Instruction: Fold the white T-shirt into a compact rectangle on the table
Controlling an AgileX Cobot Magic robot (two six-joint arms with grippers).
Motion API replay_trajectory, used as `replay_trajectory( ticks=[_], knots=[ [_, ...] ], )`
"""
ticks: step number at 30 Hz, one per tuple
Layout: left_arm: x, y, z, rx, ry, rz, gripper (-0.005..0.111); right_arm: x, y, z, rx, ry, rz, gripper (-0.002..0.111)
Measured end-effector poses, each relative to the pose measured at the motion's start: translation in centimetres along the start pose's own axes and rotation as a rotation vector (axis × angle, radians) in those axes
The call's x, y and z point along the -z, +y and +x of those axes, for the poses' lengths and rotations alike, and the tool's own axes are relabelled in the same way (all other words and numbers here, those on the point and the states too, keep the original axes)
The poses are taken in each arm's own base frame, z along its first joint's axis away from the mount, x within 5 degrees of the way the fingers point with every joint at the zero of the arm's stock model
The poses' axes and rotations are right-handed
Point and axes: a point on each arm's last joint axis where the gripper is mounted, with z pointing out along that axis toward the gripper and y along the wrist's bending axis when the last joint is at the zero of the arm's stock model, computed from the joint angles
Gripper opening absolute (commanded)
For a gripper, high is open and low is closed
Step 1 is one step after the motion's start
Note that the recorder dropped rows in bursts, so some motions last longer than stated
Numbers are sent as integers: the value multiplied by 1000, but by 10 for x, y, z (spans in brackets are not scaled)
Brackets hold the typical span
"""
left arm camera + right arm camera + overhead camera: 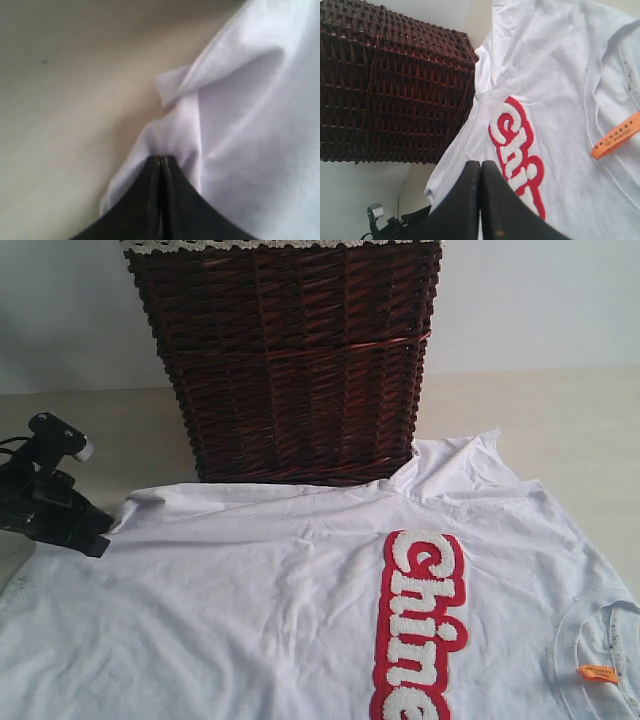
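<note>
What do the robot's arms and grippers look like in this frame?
Both the left gripper and the right gripper have smooth matte black fingers tapering to narrow tips. The left arm is black and blocky, with a pale grey cylindrical cap. No markings show.

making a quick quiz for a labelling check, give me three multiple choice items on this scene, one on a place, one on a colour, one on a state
1. Where does the wicker basket stand in the exterior view?
A) behind the white T-shirt, at its far edge
B) on top of the shirt
C) in front of the shirt, nearest the camera

2. What colour outlines the lettering?
A) blue
B) green
C) red

3. How is the left tool?
A) open in the air
B) shut on the shirt's edge
C) shut on the basket

Answers:
1 A, the basket rises just beyond the shirt's far edge.
2 C, a thick red border rings the fuzzy white letters.
3 B, the left wrist view shows closed jaws pinching white cloth.
</note>
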Motion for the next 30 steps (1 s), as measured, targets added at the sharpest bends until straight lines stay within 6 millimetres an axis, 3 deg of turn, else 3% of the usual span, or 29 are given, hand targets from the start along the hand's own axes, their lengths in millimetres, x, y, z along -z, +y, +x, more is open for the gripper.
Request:
replay_trajectory(
  ticks=[2, 5, 9, 13, 16, 18, 20, 30],
  knots=[
    [4, 5, -5, 50, -18, -47, 0, 0, 0, 0, 0, 0, 0, 0],
    [21, 18, -28, 136, -117, -126, 0, 0, 0, 0, 0, 0, 0, 0],
    [44, 18, -44, 95, -177, -152, 0, 0, 0, 0, 0, 0, 0, 0],
    [42, -9, -11, -86, -46, -10, 0, 0, 0, 0, 0, 0, 0, 0],
    [43, -44, 30, -222, 64, 241, 0, 0, 0, 0, 0, 0, 0, 0],
    [49, -64, 47, -278, 100, 385, 0, 0, 0, 0, 0, 0, 0, 0],
    [54, -76, 56, -304, 115, 458, 0, 0, 0, 0, 0, 0, 0, 0],
    [70, -91, 79, -491, 205, 547, 0, 0, 0, 0, 0, 0, 0, 0]
  ],
)
